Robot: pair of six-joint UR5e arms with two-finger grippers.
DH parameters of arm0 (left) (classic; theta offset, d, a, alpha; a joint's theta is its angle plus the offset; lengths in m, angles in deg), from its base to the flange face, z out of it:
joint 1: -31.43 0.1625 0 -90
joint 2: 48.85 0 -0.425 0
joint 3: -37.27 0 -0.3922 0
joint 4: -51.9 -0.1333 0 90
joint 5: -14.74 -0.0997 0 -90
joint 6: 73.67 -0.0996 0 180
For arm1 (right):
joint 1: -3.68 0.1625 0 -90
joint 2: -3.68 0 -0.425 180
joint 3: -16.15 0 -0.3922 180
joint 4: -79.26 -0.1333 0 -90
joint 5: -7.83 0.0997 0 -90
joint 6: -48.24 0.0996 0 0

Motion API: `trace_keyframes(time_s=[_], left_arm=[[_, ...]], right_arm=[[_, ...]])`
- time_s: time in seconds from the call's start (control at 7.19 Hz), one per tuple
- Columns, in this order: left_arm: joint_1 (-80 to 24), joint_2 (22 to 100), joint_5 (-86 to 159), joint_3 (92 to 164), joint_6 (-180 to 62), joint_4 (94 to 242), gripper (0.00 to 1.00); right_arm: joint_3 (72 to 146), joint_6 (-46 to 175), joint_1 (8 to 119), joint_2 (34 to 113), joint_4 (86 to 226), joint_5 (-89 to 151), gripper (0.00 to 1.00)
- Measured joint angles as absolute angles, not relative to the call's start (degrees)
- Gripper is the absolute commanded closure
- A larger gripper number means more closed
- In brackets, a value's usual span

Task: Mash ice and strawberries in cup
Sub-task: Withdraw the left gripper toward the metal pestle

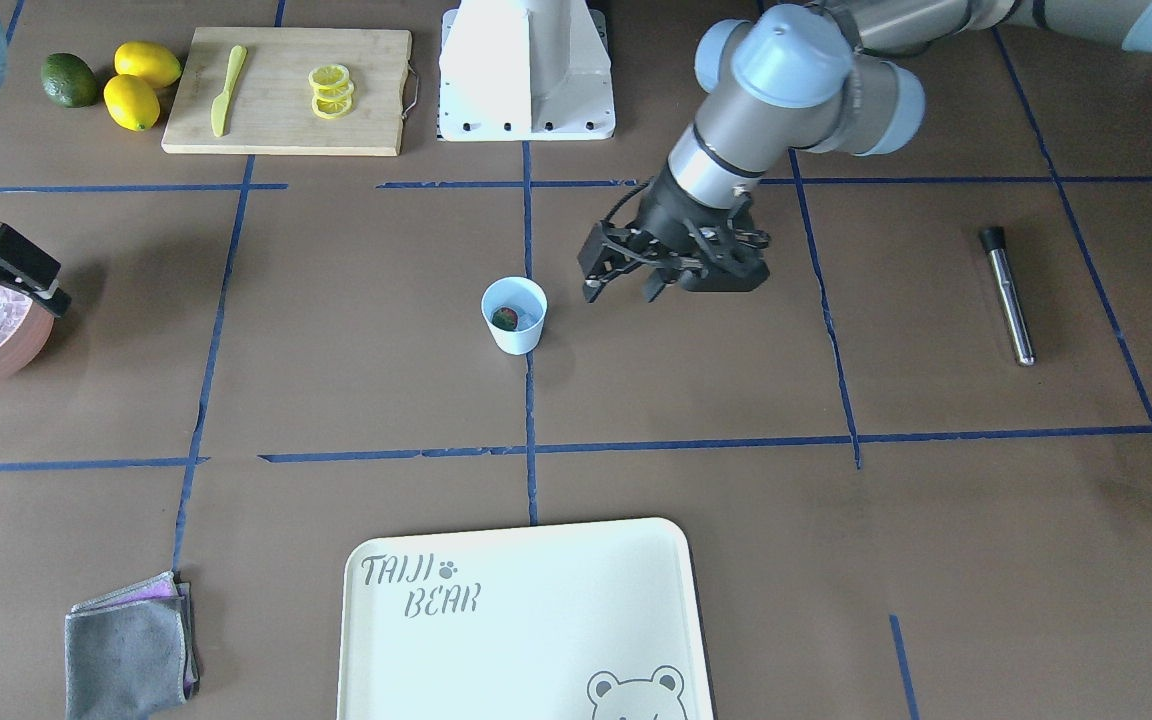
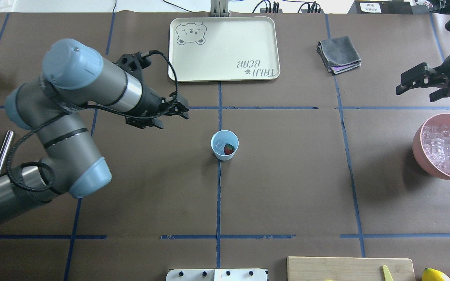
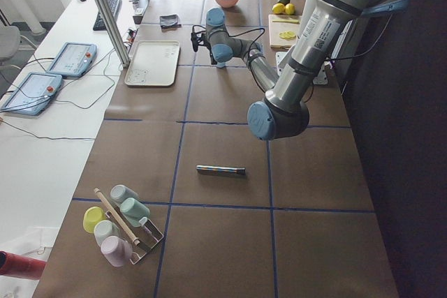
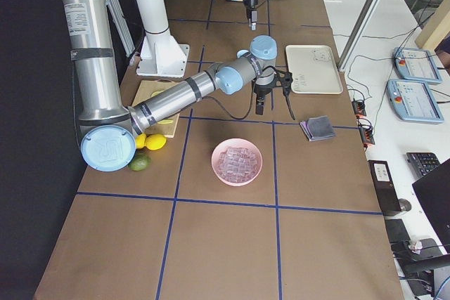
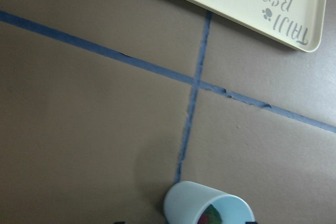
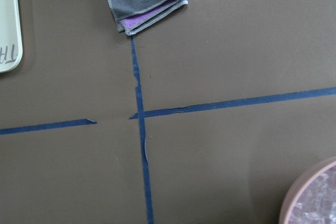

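Standing upright, the cup (image 1: 514,316) sits near the left claw (image 1: 622,291), untouched.

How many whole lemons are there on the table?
2: one lemon beside the cutting board, the other lemon right next to it, by the green fruit. None seems hidden.

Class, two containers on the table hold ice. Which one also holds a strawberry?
The small light blue cup at the table's centre: a red strawberry lies in it beside the ice. The big pink bowl holds only ice cubes.
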State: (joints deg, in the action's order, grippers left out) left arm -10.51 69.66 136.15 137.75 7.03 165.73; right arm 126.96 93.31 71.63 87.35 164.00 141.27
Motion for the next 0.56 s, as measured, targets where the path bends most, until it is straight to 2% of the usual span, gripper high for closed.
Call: trace_keyframes(time_s=[0.28,0.56], left_arm=[[-18.69,57.64,143.28,139.37,-10.66,165.97,0.19],[-25.54,46.57,146.05,138.09,-29.89,165.84,0.20]], right_arm=[[126.07,83.06,75.97,87.97,168.47,142.42,0.00],[125.95,78.42,77.79,88.04,171.04,142.55,0.00]])
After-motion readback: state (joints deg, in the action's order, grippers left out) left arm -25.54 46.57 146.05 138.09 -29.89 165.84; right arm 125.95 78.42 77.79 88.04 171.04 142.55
